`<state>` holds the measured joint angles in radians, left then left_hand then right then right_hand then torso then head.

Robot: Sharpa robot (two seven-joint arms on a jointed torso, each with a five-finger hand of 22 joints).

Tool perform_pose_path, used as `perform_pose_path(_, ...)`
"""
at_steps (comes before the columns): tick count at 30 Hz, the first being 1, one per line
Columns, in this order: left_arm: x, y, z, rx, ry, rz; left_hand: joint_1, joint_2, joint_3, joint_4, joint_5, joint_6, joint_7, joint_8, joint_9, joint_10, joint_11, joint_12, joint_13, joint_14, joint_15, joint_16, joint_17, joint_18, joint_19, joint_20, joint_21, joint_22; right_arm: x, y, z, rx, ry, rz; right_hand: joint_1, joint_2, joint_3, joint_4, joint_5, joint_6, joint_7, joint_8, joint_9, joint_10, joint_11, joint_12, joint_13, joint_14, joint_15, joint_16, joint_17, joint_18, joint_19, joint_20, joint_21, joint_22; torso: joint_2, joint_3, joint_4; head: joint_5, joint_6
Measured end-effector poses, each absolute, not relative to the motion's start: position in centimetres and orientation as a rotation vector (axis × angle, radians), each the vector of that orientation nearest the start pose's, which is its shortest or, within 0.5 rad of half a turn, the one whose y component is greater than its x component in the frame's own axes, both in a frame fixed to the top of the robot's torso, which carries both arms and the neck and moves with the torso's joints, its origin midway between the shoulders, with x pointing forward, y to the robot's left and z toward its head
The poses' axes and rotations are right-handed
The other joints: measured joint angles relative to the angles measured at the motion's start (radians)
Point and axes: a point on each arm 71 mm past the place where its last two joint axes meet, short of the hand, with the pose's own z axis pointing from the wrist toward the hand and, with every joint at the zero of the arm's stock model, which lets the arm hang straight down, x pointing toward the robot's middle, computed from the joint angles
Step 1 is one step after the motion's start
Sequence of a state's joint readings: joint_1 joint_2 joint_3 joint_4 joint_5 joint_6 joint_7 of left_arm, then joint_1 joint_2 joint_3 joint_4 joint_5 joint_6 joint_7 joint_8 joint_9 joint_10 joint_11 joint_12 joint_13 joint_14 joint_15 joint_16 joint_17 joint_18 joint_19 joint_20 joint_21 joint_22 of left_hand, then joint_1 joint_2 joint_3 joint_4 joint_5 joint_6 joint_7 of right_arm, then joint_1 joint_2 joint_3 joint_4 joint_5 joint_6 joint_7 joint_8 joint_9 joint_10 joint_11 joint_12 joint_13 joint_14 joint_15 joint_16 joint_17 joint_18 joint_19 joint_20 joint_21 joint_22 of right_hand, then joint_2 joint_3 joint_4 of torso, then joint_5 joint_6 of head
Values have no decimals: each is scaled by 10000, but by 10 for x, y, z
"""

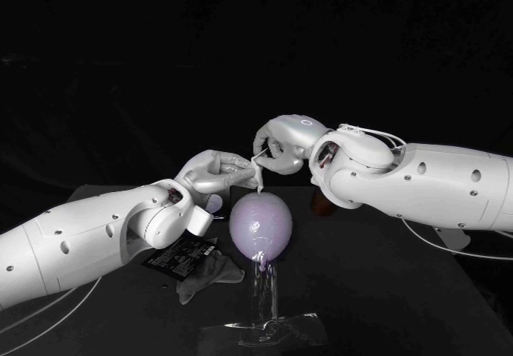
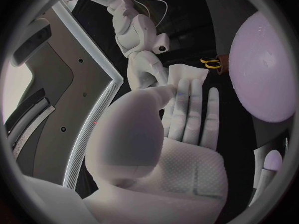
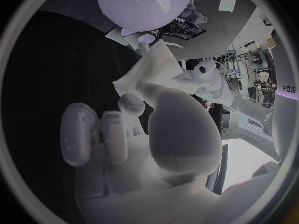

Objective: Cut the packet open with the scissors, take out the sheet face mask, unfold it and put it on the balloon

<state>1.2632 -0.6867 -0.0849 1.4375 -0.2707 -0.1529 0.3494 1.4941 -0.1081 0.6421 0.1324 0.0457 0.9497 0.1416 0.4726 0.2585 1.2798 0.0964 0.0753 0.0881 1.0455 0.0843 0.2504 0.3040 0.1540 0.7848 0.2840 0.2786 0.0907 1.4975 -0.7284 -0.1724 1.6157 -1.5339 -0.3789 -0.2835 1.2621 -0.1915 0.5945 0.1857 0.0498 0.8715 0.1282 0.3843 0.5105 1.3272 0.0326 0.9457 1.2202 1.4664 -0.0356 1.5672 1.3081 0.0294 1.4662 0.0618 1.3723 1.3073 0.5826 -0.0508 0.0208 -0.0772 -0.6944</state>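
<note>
Left hand [image 1: 219, 172] and right hand [image 1: 280, 145] apparently both pinch the sheet face mask [image 1: 258, 169] edge-on between them. The balloon [image 1: 262, 221] stands at 6 o'clock just below the fingers, its long axis 12-to-6.

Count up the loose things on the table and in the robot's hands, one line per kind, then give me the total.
Balloon: 1
Clear stand under it: 1
Sheet mask: 1
Black packet: 1
Scissors, yellow handles: 1
Crumpled grey piece by the packet: 1
Brown cup: 1
Round lilac thing: 1
Total: 8
</note>
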Motion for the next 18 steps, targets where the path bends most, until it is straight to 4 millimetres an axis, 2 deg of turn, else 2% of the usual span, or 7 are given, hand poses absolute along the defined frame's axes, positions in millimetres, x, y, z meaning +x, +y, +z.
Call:
perform_pose_path(3, 500, 139, -167, -7055, 16428, -16520, -193, -98, 257, -203, 0, -18, 17, 34, 2, 19, -19, 0, 50, 56, 17, 0, 63, 33, 97, -16, 173, 71, 489, -126, -80, -3054, 14363, 5985, -10, -35, -13, 7, 0, 28, -22, -36, -34, 36, 36, 0, -11, 0, 0, -5, -6, 0, 0, 0, 0, 1, 0, 0, -1, 5, 5)
perform_pose_path(5, 500, 140, -167, -7183, 16427, -16524, -315, -158, 444, -389, 0, -35, 34, 59, 9, 65, -7, 35, 77, 76, -2, 0, 104, 158, 182, -72, 336, 147, 489, -127, -80, -2954, 14329, 6075, 42, 17, -44, -24, 0, 188, -70, -36, -35, 36, 35, 61, 5, 0, 1, -6, -8, 0, 1, 1, 0, 1, -1, -1, -2, 14, 7)
perform_pose_path(9, 501, 142, -168, -7404, 16450, -16475, -633, -229, 860, -806, 0, -36, 34, 60, 14, 107, -32, 73, 150, 150, -33, 0, 191, 165, 216, -105, 687, 361, 487, -130, -79, -2756, 14241, 6239, 55, 31, -97, 7, 0, 288, -101, -36, -48, 109, 32, 188, 45, 0, 1, -8, -8, 0, -33, 36, 67, 3, -3, -2, -2, 27, 14)
perform_pose_path(10, 501, 142, -168, -7452, 16456, -16459, -732, -262, 977, -922, 0, -35, 34, 61, 293, 107, -32, 91, 171, 183, -40, 0, 220, 166, 210, -111, 787, 420, 487, -131, -79, -2711, 14220, 6276, 54, 31, -125, 34, 0, 289, -101, -36, -62, 109, 32, 198, 51, 0, 1, -9, -8, 0, -33, 36, 73, 4, -4, -2, -2, 28, 15)
perform_pose_path(13, 501, 143, -169, -7615, 16491, -16407, -1019, -296, 1267, -1212, 30, -36, 34, 60, 398, 112, -37, 139, 241, 195, -52, 0, 280, 166, 83, -237, 1081, 605, 486, -132, -78, -2554, 14154, 6376, 54, 32, -208, 62, 0, 289, -102, -136, -122, 109, 32, 202, 48, 0, 1, -28, -7, 1, 0, 70, 74, 6, -5, -2, -4, 36, 28)
perform_pose_path(15, 501, 144, -169, -7729, 16524, -16376, -1272, -294, 1472, -1417, 40, -34, 32, -25, 748, 144, -68, 176, 303, 233, -88, 0, 334, 165, -32, -266, 1320, 759, 486, -134, -78, -2446, 14141, 6401, 54, 32, -304, 104, 0, 185, -9, -315, -205, 105, 36, 93, -22, -7, 31, -33, -6, 1, 0, 71, 63, 7, -5, -2, -4, 41, 35)
perform_pose_path(18, 501, 144, -169, -7863, 16564, -16371, -1461, -275, 1648, -1594, 84, 4, -5, -59, 800, 145, -68, 228, 373, 233, -89, -12, 389, 167, -204, -266, 1571, 928, 487, -137, -78, -2299, 14179, 6374, -2, -24, -423, 224, 0, -146, 108, -583, -322, -42, 182, -255, -235, -12, 96, -3, -5, 2, -3, 138, -36, 9, -5, -1, -7, 55, 49)
